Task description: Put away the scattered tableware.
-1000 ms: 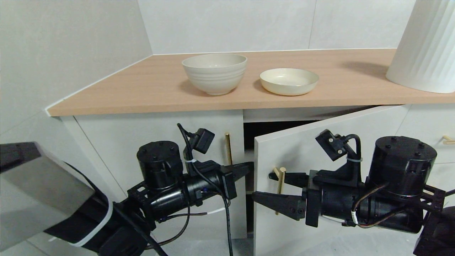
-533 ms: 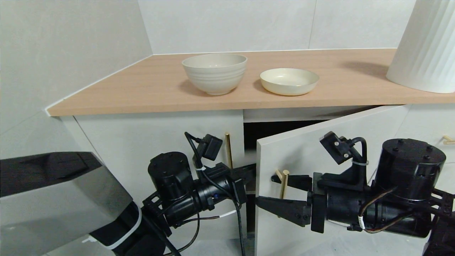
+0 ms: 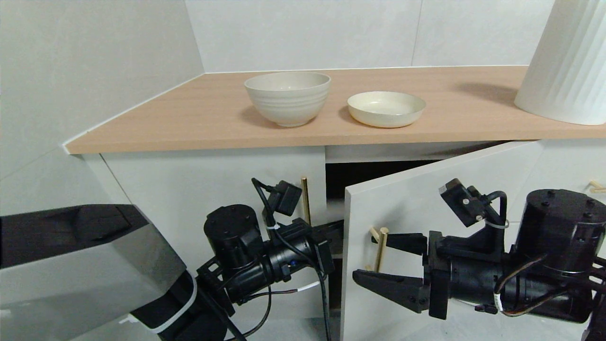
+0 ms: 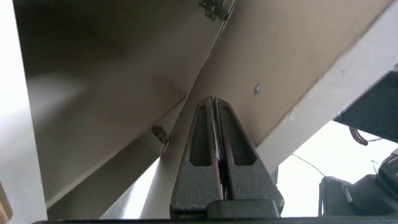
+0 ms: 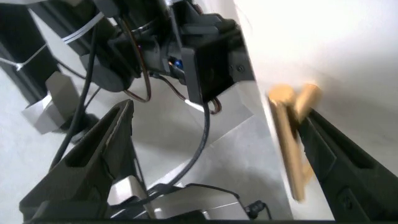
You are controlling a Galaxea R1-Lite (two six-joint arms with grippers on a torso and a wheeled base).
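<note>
A deep cream bowl [image 3: 287,97] and a shallow cream dish [image 3: 386,108] stand side by side on the wooden counter [image 3: 189,123]. Below them the right cabinet door [image 3: 426,199] hangs partly ajar. My right gripper [image 3: 378,263] is open, with the door's gold handle [image 3: 380,248] between its fingers. In the right wrist view that handle [image 5: 292,140] lies close to one finger of the right gripper [image 5: 217,118]. My left gripper [image 3: 334,228] is shut, its tip in the dark gap behind the door's edge. In the left wrist view the left gripper [image 4: 213,106] points at the door's inner face.
A tall white ribbed vessel [image 3: 568,61] stands at the counter's back right. The shut left door carries its own gold handle [image 3: 305,199]. Another handle [image 3: 597,185] shows at the far right. A tiled wall closes the left side.
The right gripper has drawn back to the right and down with the handle between its fingers, and the door has swung a little wider. The left arm has pushed forward into the gap.
</note>
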